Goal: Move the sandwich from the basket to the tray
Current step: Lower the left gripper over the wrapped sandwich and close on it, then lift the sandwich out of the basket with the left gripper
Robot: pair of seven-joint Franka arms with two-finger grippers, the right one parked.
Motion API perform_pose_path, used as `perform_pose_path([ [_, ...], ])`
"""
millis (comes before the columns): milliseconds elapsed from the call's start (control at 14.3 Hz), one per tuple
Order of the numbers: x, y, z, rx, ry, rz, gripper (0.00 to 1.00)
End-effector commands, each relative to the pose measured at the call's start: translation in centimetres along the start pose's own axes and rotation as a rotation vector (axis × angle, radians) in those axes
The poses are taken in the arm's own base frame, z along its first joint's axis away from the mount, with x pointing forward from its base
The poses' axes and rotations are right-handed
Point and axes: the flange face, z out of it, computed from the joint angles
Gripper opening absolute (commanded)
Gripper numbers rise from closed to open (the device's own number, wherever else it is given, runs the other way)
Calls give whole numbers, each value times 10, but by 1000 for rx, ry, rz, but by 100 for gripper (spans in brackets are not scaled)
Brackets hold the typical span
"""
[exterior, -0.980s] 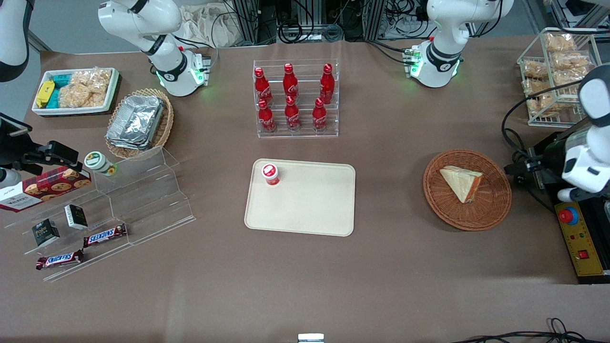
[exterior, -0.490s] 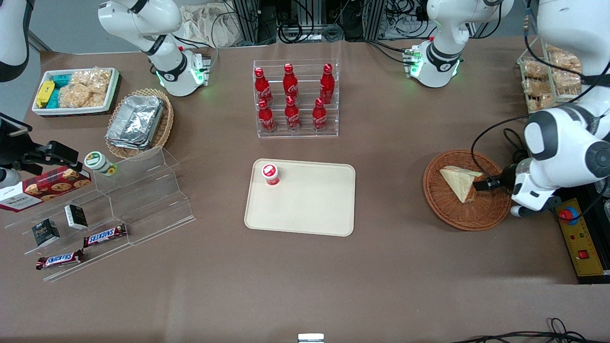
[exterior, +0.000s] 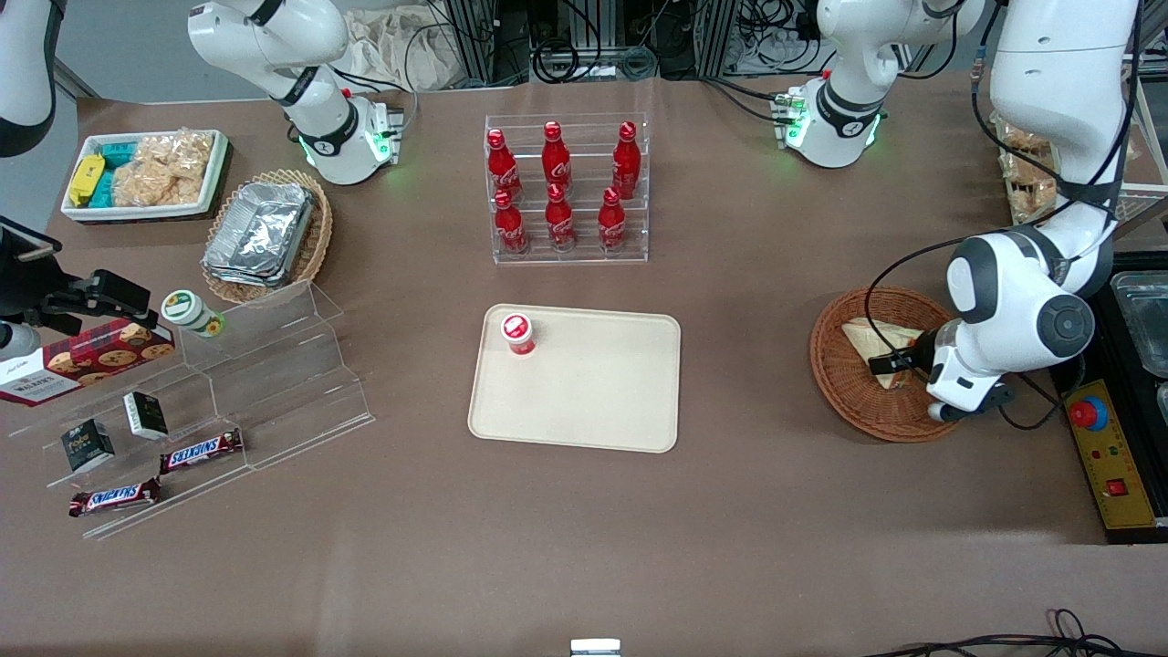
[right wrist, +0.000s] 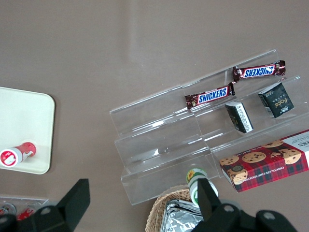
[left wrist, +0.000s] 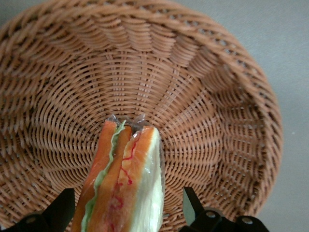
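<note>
The sandwich (exterior: 865, 338), a clear-wrapped wedge of pale bread with orange filling, lies in the round reddish-brown wicker basket (exterior: 832, 388) toward the working arm's end of the table. My gripper (exterior: 899, 364) hangs just above it and covers part of the wedge. In the left wrist view the sandwich (left wrist: 123, 179) shows edge-on on the basket (left wrist: 207, 92) weave. My gripper (left wrist: 128, 212) is open, with one dark fingertip (left wrist: 62, 209) on each side of the wedge and gaps between. The cream tray (exterior: 593, 406) lies mid-table, toward the parked arm from the basket.
A small red bottle with a white cap (exterior: 517, 333) lies on the tray's corner. A clear rack of red cola bottles (exterior: 566, 187) stands farther from the front camera than the tray. A yellow control box (exterior: 1109, 456) sits beside the basket. A wire snack rack (exterior: 1031, 182) stands near the arm.
My arm has swung in from the table's end over the basket. The gripper now hangs above the sandwich and hides part of it. The sandwich has not moved.
</note>
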Motion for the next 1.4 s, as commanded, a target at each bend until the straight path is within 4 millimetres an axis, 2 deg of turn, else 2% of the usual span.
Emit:
perform_pose_path([
  [0, -2, -1, 5, 4, 8, -3, 97],
  [70, -2, -1, 6, 6, 5, -1, 86],
  [210, -1, -1, 4, 4, 6, -3, 49],
  [280, -1, -1, 3, 4, 6, -4, 34],
  [350, -1, -1, 0, 3, 7, -3, 21],
  [420, -1, 0, -3, 2, 9, -3, 13],
  [490, 0, 1, -9, -1, 11, -3, 10],
  [630, 1, 5, -39, -11, 22, 5, 10],
  [700, 0, 7, -62, -18, 31, 12, 10],
  [840, -9, 15, -125, -29, 50, 37, 10],
  [910, -19, 21, -156, -19, 65, 62, 13],
  [1050, -44, 35, -216, -15, 99, 97, 13],
  [1190, -73, 58, -263, -13, 99, 128, 13],
  [1330, -103, 104, -294, 0, 79, 123, 12],
])
